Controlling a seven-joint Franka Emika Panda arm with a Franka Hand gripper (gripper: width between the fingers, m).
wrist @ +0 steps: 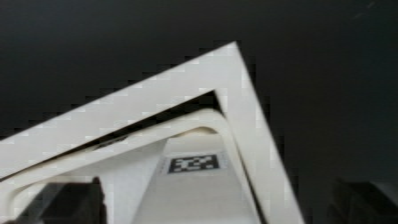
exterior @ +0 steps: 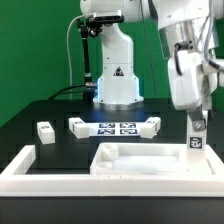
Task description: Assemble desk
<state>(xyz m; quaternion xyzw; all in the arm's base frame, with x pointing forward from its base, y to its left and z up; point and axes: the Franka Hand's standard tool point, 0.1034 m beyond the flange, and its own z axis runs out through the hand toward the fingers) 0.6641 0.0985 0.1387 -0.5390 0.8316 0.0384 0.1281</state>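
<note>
Border wall [exterior: 25,165] fronts desk top [exterior: 100,160]; marker board [exterior: 113,127] behind.

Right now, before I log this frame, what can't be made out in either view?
- Gripper, exterior view: blurred; whether it is shut on the leg is unclear.
- Leg's seating in the desk top, exterior view: too small to tell.
- Tag, wrist view: blurred, unreadable.
- Arm, exterior view: cut off by the top edge.

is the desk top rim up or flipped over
Rim up: the desk top lies flat, its raised rim framing a recessed middle.
</note>
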